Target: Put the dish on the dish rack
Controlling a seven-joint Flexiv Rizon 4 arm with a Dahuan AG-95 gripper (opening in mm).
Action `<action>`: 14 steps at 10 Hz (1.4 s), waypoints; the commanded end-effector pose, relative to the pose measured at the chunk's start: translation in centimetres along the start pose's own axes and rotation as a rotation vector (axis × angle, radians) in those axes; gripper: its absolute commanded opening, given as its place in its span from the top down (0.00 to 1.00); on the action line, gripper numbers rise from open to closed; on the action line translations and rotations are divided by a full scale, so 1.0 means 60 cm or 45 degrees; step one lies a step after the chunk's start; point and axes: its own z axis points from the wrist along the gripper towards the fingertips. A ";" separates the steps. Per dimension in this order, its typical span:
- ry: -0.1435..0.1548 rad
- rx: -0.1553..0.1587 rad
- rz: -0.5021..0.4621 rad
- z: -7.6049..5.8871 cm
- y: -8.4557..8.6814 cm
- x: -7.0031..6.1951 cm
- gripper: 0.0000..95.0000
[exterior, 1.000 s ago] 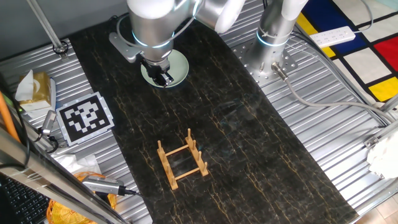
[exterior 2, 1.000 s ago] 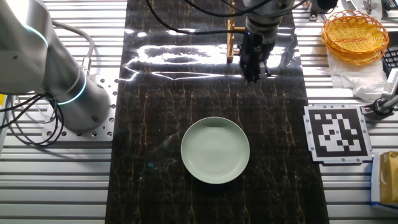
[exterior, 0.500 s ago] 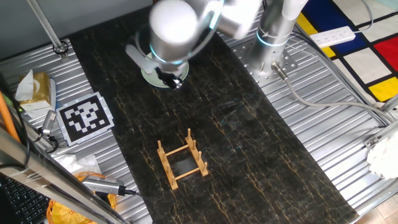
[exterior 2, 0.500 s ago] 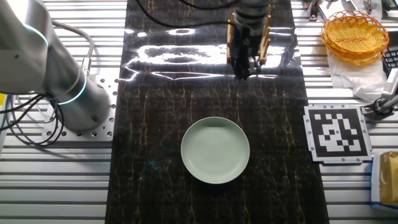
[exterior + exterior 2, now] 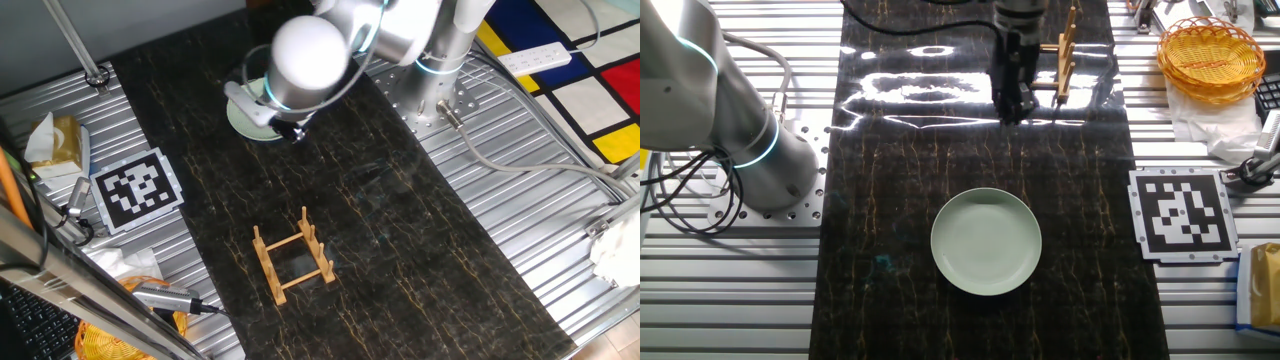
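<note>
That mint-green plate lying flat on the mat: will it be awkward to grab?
Probably. The round, pale mint-green glossy plate looks glazed, so the fingers may slip on it. It lies flat on the dark marbled mat, leaving only its low raised rim to pinch. It looks rigid and possibly breakable, so grip gently.

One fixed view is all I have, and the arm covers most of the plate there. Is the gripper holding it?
Observer: No. In the other fixed view the gripper hangs well apart from the plate, close to the rack.
Operator: Is the plate lying flat or tipped up?
Observer: Flat on the dark mat. Its whole rim shows, and nothing lies on it or touches it.
</note>
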 end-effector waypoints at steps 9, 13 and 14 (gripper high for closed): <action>0.110 -0.067 0.122 0.012 0.009 -0.005 1.00; 0.075 -0.049 0.079 0.012 0.009 -0.005 1.00; 0.083 -0.048 0.066 0.012 0.009 -0.005 1.00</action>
